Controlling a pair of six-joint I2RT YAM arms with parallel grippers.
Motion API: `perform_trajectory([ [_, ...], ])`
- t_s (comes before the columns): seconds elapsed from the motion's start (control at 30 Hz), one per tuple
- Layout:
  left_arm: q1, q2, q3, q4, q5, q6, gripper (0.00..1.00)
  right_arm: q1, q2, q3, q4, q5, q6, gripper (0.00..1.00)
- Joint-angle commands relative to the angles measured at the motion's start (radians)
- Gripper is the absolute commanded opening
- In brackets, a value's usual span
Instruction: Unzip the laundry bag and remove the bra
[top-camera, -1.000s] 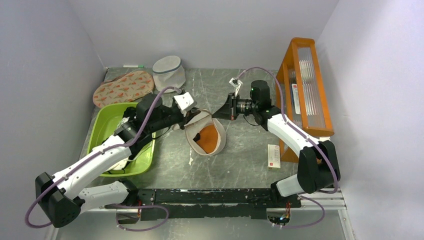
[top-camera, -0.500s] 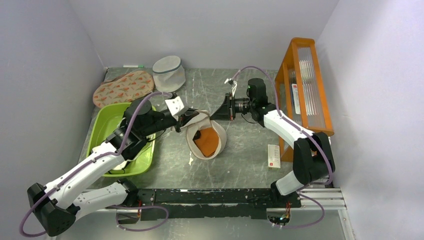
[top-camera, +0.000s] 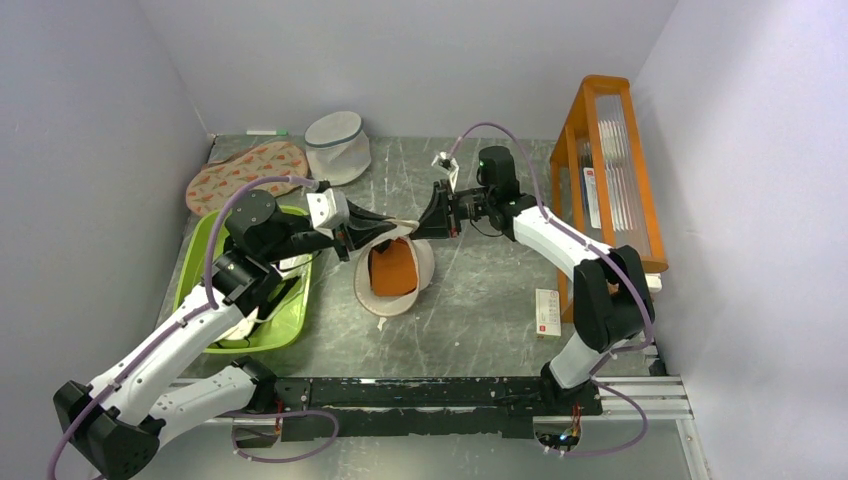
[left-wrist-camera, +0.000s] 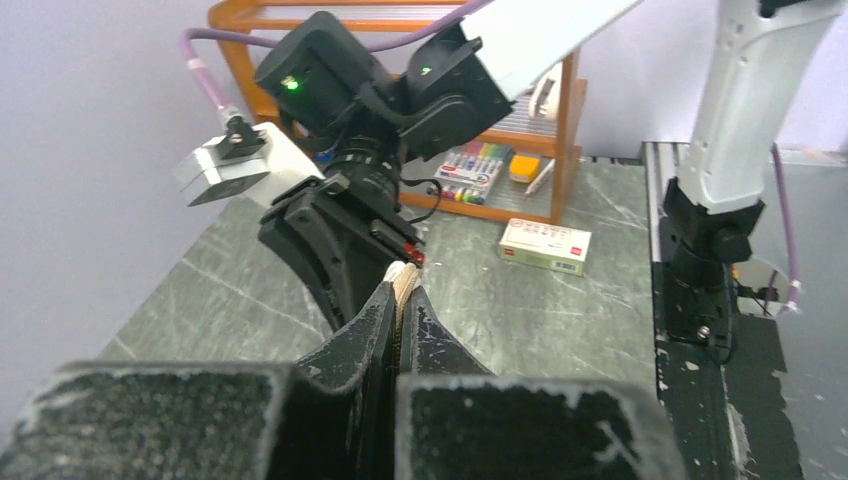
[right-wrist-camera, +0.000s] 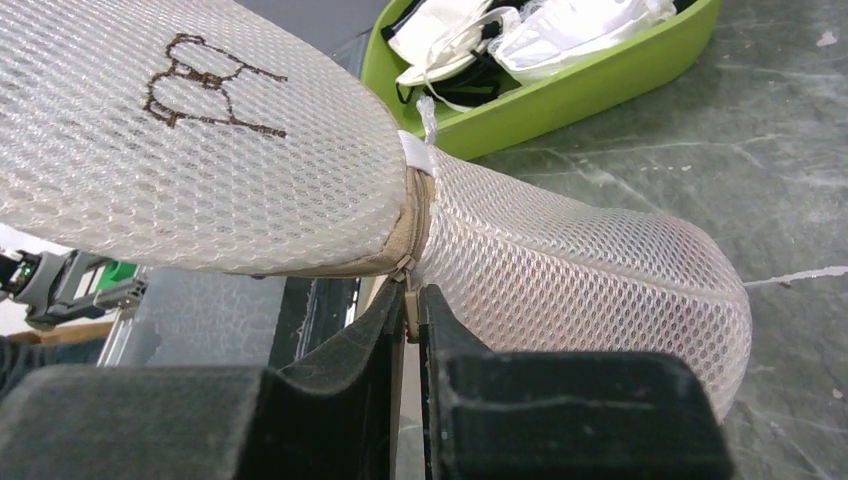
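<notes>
On the grey marbled table (top-camera: 480, 290), a lime-green tub (top-camera: 197, 262) sits at nine o'clock with white garments (right-wrist-camera: 520, 30) heaped inside. A flat oval pouch with an orange print (top-camera: 245, 175) lies at ten. Just beside it, at eleven, a greyish-white mesh cylinder (top-camera: 337, 145) stands upright. An orange rack (top-camera: 606, 85) stands at three o'clock with a marker set (left-wrist-camera: 478, 165) on its shelf. A small white box (top-camera: 547, 311) lies at four, near the rack's foot.

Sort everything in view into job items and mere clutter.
Job: round cream mesh laundry bag; orange bra inside it; left gripper, pinching its rim; right gripper, pinching its zip pull.
Clutter: lime-green plastic tub; greyish-white mesh cylinder; flat orange-patterned oval pouch; orange wooden rack; small white box.
</notes>
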Motion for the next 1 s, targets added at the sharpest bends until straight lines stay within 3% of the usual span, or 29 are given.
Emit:
perform_trajectory([
  [0.0,0.006,-0.019,0.015,0.138,0.16,-0.027,0.07,-0.003,0.039,0.043,-0.033,-0.013,-0.09,0.08],
  [0.3,0.01,0.018,0.026,0.129,0.157,-0.048,0.07,0.024,0.059,0.069,0.016,-0.016,-0.048,0.12],
  [0.43,0.01,0.026,0.03,0.11,0.015,-0.071,0.07,0.002,-0.011,0.013,0.042,0.19,0.059,0.16],
  [0.6,0.017,0.049,0.049,0.051,-0.25,-0.115,0.07,-0.012,-0.129,-0.044,-0.18,0.634,0.115,0.47],
  [0.73,0.024,0.08,0.061,0.044,-0.264,-0.156,0.07,-0.01,-0.227,-0.082,-0.298,0.74,0.117,0.72],
  [0.87,0.033,0.11,0.072,0.041,-0.255,-0.186,0.07,0.037,-0.331,-0.12,-0.33,0.784,0.123,0.81],
  [0.97,0.034,0.122,0.081,0.026,-0.256,-0.185,0.07,0.108,-0.386,-0.189,-0.256,0.878,0.176,0.86],
])
